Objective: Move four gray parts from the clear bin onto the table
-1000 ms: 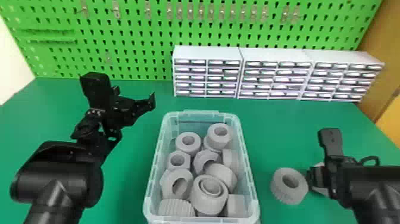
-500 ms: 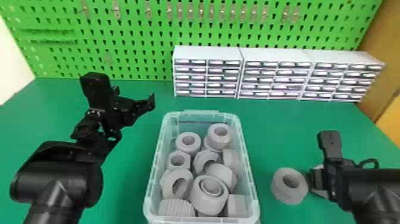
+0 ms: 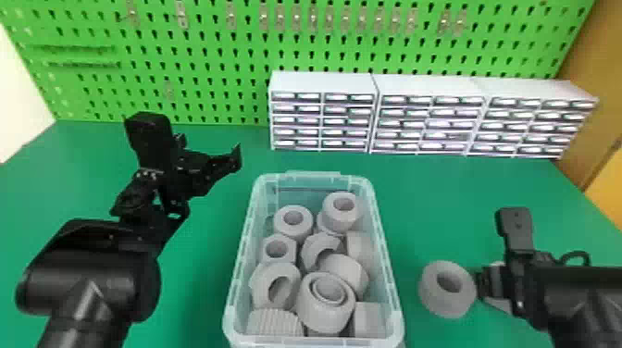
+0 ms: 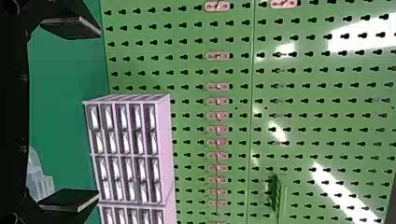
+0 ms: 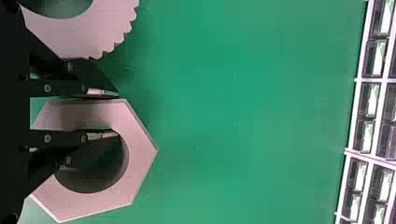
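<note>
Clamped across the wall of a gray hexagonal nut (image 5: 140, 158), my right tool (image 3: 483, 283) sits low at the desk (image 3: 208, 259). One of its fingers (image 5: 56, 87) lies along the nut's flat outer side and the other reaches inside the hole, with the wall pinched between them. The nut's open face is toward my wrist camera; whether its underside touches the desk I cannot tell.

Just beside that tool, on the side toward the clear bin (image 3: 314, 340), a gray ribbed ring (image 3: 444, 305) lies on the desk with its hole facing up.

My left tool (image 3: 209, 148) is over the far left part of the desk, its fingers spread well apart with nothing between them. The clear bin stands between my two tools, reaching nearer to me than the left one. It holds a jumble of gray parts: a stepped ring (image 3: 319, 317) near the front, a ribbed piece (image 3: 275, 324) in the near left corner, and a plain round ring (image 3: 335, 222) at the back on the right.

Farther away than both tools, white drawer cabinets (image 3: 321, 83) stand side by side at the back of the desk, against a green pegboard (image 3: 213, 55).
</note>
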Tool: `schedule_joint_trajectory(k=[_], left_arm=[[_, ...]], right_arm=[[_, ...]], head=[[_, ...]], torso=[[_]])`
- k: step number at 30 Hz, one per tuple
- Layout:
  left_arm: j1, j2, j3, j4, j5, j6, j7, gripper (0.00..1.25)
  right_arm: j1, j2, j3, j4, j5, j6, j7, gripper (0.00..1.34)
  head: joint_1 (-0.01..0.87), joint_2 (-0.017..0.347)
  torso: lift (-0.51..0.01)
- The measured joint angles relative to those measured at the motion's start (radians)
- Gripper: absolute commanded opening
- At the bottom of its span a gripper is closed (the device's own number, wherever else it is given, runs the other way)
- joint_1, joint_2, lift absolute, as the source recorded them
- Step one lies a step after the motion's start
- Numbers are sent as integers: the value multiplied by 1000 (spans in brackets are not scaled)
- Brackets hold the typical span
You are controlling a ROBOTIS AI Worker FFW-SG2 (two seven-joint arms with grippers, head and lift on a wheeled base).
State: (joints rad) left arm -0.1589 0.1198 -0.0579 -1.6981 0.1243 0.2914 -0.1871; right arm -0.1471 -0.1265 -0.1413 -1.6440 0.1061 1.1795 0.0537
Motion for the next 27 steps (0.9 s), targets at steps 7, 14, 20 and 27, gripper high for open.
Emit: schedule_joint_trajectory(k=[7,14,20,27], left_arm=[[-1,0,1,0,0,0,0,1167],[-1,0,2,0,0,0,-2,1167],[-1,0,3,0,0,0,-5,1167],[-1,0,3,0,-2,1,-6,1167]], right_arm=[[0,1,-7,1,-3,-1,0,660],[1,1,-7,1,-3,-3,0,736],[-1,-2,4,-5,10,-3,0,802],[-1,-4,6,-13,15,-4,0,802]], head=[[686,26],[686,26],[686,26],[686,26]], torso=[[-50],[-50],[-50],[-50]])
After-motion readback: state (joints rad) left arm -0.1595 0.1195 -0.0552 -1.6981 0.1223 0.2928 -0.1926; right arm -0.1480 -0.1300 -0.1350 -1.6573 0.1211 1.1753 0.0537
